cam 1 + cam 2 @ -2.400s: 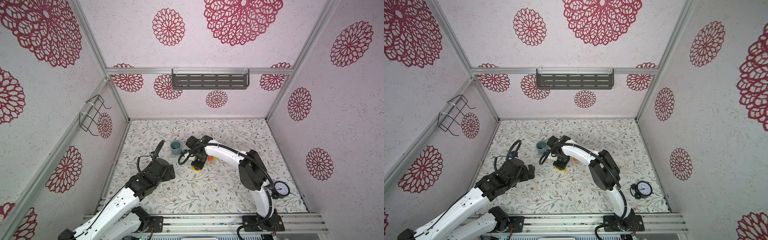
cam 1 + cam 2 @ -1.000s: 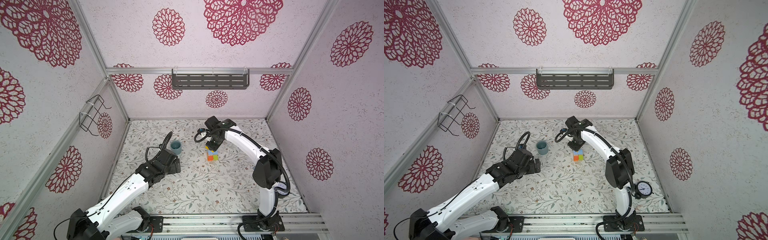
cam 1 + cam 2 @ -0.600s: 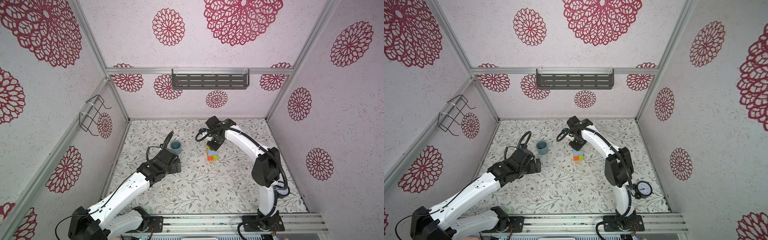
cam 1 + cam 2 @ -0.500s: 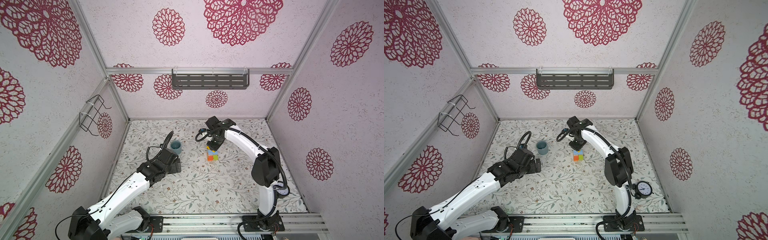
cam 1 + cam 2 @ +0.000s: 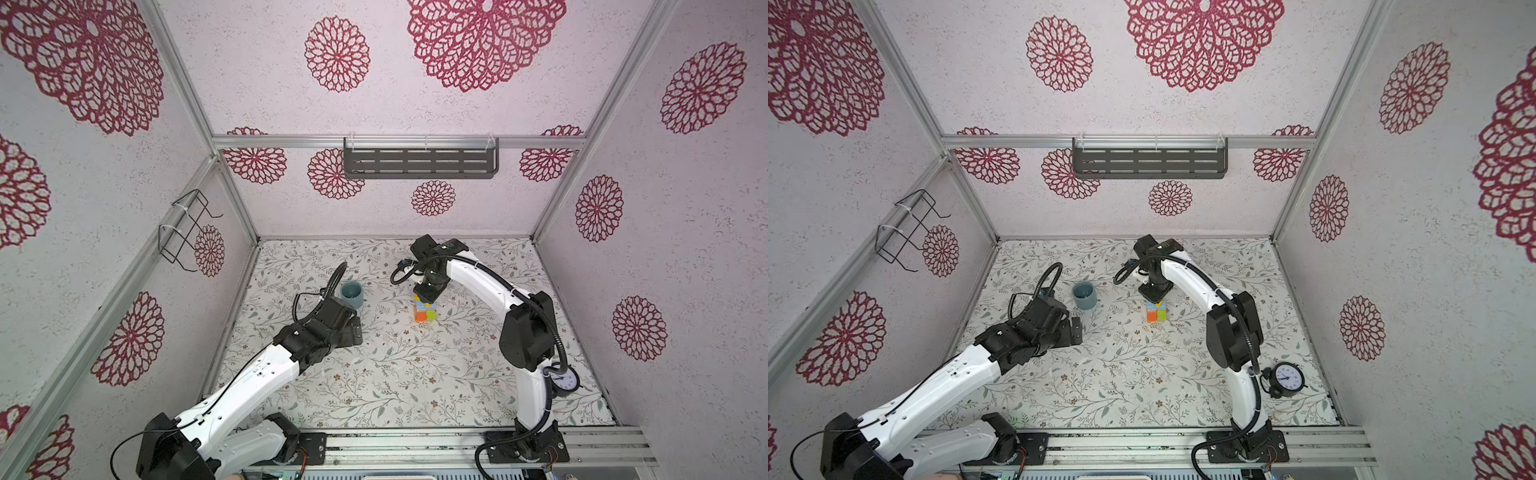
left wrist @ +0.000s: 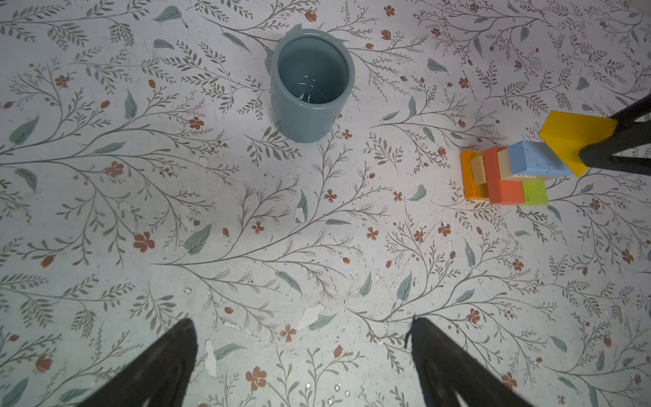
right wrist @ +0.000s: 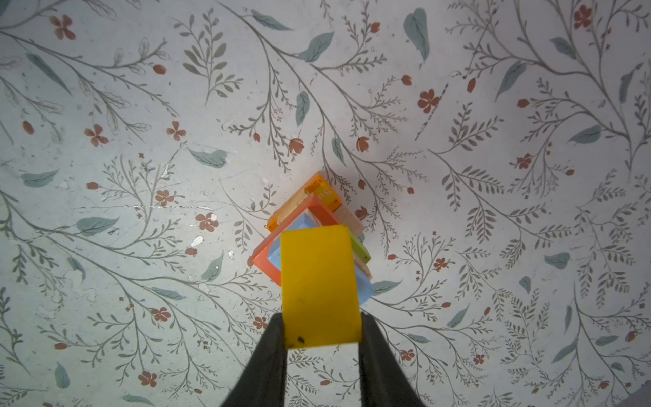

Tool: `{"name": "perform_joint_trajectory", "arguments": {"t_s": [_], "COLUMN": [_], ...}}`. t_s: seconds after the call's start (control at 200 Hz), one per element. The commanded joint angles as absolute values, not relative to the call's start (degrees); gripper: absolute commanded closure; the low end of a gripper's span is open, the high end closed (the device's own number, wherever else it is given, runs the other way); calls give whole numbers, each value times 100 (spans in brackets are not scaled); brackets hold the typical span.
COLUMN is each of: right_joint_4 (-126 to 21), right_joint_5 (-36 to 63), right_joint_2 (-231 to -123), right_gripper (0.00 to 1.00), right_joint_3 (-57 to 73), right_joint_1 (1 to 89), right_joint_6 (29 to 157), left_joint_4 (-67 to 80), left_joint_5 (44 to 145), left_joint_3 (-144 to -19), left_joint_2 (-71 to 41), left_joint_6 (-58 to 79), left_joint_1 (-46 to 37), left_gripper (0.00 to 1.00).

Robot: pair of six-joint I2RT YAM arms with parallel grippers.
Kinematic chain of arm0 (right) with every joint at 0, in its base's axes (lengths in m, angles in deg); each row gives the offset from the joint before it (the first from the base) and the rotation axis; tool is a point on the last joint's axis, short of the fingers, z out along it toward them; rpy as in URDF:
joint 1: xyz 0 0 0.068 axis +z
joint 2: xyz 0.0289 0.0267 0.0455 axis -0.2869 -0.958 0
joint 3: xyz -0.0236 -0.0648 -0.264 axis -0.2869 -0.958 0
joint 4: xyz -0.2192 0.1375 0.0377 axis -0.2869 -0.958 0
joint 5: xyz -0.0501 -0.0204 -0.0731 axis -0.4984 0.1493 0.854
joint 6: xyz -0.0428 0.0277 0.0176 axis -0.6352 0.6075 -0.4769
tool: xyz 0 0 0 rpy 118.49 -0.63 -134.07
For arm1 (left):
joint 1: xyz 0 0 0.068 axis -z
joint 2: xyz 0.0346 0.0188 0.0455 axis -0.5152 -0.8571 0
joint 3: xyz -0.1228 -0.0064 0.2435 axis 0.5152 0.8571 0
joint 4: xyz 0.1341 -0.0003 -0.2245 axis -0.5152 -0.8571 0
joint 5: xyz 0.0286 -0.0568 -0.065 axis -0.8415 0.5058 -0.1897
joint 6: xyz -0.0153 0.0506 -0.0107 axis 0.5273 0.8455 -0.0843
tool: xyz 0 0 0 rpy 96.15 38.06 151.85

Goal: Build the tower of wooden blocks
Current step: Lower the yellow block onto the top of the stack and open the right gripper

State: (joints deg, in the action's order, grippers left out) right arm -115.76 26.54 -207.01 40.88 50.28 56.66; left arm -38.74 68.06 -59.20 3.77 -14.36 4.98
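**Step in hand: placing the top block**

The right claw [image 7: 322, 327] is clenched on the yellow block [image 7: 318, 282], with one finger on each long side at the end nearest the wrist. The block's long axis runs straight out from the claw, in line with the fingers. Its broad face lies level.

The tower [image 6: 503, 176] stands on the table [image 6: 246, 246], directly beneath the yellow block. The blue block [image 6: 539, 160] tops the tower, and in the right wrist view the yellow block covers most of it. The wood blocks of the tower lie at an angle to the yellow block, so the long axes do not line up. Whether yellow touches blue cannot be told. In the left wrist view the two overlap with no visible gap.

**Judgement:** the coming move calls for a short, straight descent onto the tower, with a wrist turn first if the axes are to match. An off-centre release may tip the upper blocks.

The left claw [image 6: 303, 322] is released and empty. It hangs well apart from the tower, near the teal cup [image 6: 311, 84], which stands on that same side of the tower. The right arm is the nearer one and appears to need no support
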Motion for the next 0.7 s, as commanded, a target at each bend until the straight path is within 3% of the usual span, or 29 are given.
{"name": "perform_joint_trajectory", "arguments": {"t_s": [0.0,0.695], "right_joint_4": [-11733,-11721], "right_joint_5": [2699,2631], "right_joint_2": [-20719,-20769], "right_gripper": [72,68], "right_joint_3": [4257,4248], "right_joint_1": [4964,4904], "right_joint_6": [5670,5677], "left_joint_4": [-3772,-3806], "left_joint_5": [6784,6775], "left_joint_3": [-5936,-5935], "left_joint_2": [405,414], "left_joint_6": [-1459,-1473], "left_joint_1": [450,450], "left_gripper": [3,3]}}
